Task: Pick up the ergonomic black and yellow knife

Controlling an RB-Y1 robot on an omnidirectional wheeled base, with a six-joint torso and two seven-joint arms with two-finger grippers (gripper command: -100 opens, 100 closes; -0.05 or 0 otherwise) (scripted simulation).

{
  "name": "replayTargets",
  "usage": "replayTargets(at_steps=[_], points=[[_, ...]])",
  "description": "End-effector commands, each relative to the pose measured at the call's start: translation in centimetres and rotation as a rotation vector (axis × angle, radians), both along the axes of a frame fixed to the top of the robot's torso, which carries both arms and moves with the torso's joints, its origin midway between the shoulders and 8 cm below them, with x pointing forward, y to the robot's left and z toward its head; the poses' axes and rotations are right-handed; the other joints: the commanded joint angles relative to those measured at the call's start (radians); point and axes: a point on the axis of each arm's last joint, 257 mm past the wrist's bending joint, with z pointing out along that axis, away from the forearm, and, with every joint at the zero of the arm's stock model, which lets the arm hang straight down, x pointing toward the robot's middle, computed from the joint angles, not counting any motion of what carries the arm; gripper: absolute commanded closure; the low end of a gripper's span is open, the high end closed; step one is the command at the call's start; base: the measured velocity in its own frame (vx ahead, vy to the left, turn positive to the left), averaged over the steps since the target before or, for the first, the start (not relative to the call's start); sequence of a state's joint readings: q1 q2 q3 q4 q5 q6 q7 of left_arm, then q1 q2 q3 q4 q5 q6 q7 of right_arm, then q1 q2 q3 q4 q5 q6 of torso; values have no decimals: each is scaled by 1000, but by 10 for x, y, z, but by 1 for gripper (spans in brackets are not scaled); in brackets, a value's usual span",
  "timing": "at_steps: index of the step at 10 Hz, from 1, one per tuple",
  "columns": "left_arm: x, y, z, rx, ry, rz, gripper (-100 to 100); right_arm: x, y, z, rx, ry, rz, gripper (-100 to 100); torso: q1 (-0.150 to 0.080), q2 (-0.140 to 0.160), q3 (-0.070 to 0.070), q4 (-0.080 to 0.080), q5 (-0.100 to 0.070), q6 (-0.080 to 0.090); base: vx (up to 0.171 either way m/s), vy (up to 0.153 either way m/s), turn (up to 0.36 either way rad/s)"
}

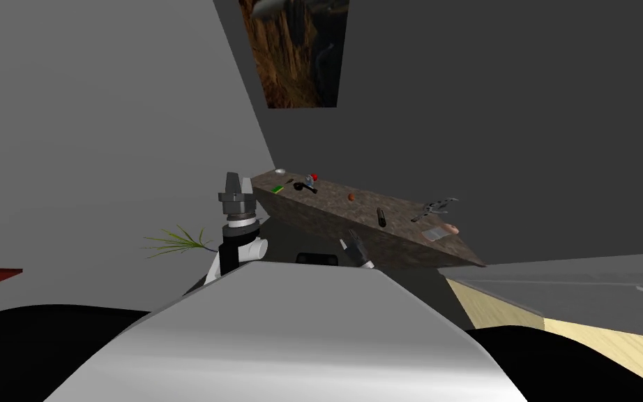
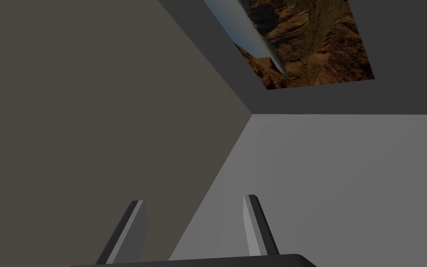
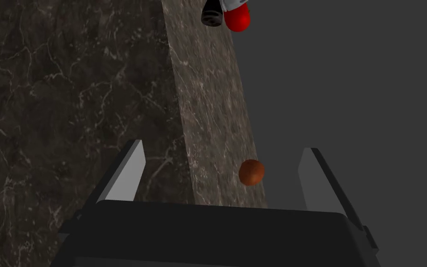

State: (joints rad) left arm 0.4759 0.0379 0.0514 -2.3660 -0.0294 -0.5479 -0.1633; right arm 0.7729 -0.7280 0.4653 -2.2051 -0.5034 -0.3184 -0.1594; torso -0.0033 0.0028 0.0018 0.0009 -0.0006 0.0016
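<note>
A long marble counter (image 1: 327, 209) runs along the dark wall ahead of me. On its top lies a dark, elongated object (image 1: 381, 216); it has the shape of a thick cylinder, and I cannot make out any yellow on it. A black curved item (image 1: 304, 186) lies farther along, towards the corner. My right gripper (image 1: 352, 244) hovers low before the counter's front face, short of the dark object. In the right wrist view that gripper (image 3: 223, 147) stands open, with a small orange ball (image 3: 251, 172) on the countertop beyond it. My left gripper (image 1: 238, 185) is raised, pointing upward, and open (image 2: 194, 200).
Also on the counter are a green item (image 1: 278, 188), a red and black object (image 1: 314, 177) (image 3: 235, 16), an orange ball (image 1: 351, 197), a grey scissor-like tool (image 1: 433, 207) and a pink item (image 1: 450, 229). A green plant (image 1: 177, 241) is at my left.
</note>
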Motion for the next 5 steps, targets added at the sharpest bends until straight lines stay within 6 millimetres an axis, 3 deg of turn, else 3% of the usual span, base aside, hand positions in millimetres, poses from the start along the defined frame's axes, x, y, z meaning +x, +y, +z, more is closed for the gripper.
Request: replayTargets(at_steps=[1, 2, 5], points=[[0, 0, 0, 0, 0, 0, 0, -19, 5, -18, 13, 76, 31, -100, 0, 0, 0, 0, 0, 0, -41, 15, 347], [0, 0, 0, 0, 0, 0, 0, -21, 3, -20, -2, 81, 45, -100, 0, 1, 0, 0, 0, -1, -44, 3, 249], [0, 0, 0, 0, 0, 0, 0, -60, 6, -52, 20, 229, 90, -100, -1, 1, 1, 0, 0, 0, -45, 7, 333]])
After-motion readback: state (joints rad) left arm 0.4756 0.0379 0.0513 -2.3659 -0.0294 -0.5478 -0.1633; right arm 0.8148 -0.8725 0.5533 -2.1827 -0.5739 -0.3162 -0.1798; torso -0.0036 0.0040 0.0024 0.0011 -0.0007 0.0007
